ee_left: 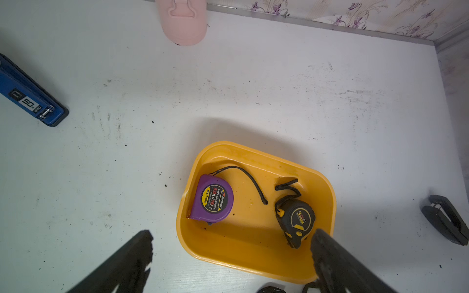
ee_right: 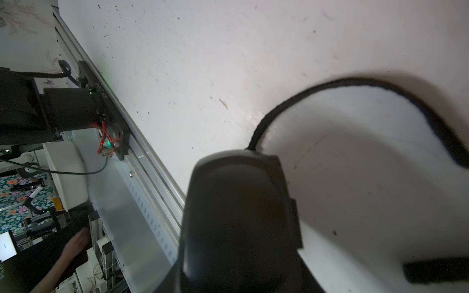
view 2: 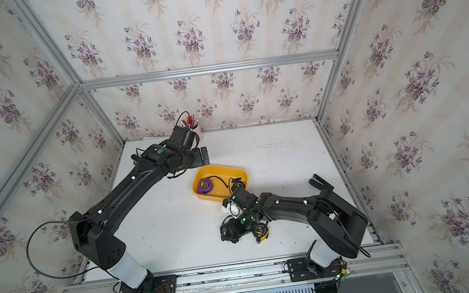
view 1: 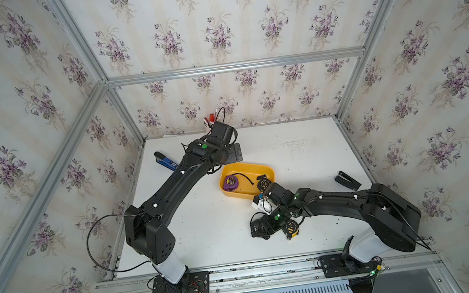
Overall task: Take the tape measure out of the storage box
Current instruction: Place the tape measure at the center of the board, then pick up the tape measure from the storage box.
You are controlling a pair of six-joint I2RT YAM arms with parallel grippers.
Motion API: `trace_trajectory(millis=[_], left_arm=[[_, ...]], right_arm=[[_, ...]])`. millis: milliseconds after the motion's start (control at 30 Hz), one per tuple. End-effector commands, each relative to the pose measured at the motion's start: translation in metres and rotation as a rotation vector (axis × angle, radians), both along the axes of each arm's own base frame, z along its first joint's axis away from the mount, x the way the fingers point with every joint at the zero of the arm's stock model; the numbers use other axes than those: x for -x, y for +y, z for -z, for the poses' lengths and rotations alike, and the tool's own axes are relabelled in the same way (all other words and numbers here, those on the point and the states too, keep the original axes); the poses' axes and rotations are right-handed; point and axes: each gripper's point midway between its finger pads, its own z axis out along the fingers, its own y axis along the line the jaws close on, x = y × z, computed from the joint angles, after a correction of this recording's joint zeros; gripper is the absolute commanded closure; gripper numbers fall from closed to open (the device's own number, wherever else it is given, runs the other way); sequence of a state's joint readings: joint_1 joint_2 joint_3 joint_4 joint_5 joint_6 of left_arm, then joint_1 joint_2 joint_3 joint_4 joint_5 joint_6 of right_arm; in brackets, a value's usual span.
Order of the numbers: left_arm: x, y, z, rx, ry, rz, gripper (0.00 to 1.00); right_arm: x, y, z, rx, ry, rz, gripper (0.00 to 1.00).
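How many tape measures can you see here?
3. A purple tape measure and a black-and-yellow tape measure lie in the yellow storage box. A second black-and-yellow tape measure sits outside it on the white table. The arms could be hiding more.

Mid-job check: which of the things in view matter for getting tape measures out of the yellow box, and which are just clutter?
Part of the job:
- storage box
- purple tape measure, inside it
- black-yellow tape measure, inside it
- third tape measure, already outside the box

Just lying about:
- blue stapler
- black stapler
- pink pen cup
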State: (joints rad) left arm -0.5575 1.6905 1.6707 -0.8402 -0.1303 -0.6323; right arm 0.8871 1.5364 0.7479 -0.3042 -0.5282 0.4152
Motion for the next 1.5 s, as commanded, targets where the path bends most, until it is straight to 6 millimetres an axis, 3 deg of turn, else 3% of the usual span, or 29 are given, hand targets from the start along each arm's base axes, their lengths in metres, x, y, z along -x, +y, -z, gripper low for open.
trace_trajectory(millis=[0,200,500,767,933,1100,1267,1467], left_arm=[[-0.001,0.001,0.000,-0.007,-0.004,-0.002,0.00],[0.000,0.001,0.002,-0.007,0.001,-0.001,0.00],[0.001,0.002,0.005,-0.012,0.007,0.000,0.00],[0.000,0.002,0.008,-0.019,0.010,0.009,0.00],[-0.003,0.002,0.013,-0.066,0.019,0.034,0.00],[-0.007,-0.006,0.034,-0.103,0.081,0.093,0.00],[-0.006,-0.021,0.071,-0.146,0.183,0.184,0.00],[0.001,-0.039,0.108,-0.192,0.260,0.296,0.00]], right_arm=[[-0.002,-0.021,0.015,0.117,-0.010,0.060,0.47],[-0.003,-0.024,0.017,0.135,-0.012,0.076,0.37],[-0.012,-0.026,0.002,0.132,-0.064,0.104,0.28],[-0.027,-0.021,-0.035,0.085,-0.166,0.127,0.25],[-0.040,-0.021,-0.070,0.057,-0.257,0.152,0.23],[-0.058,-0.032,-0.111,0.040,-0.401,0.225,0.21],[-0.076,-0.049,-0.142,0.001,-0.532,0.360,0.19],[-0.086,-0.068,-0.155,-0.025,-0.601,0.482,0.19]])
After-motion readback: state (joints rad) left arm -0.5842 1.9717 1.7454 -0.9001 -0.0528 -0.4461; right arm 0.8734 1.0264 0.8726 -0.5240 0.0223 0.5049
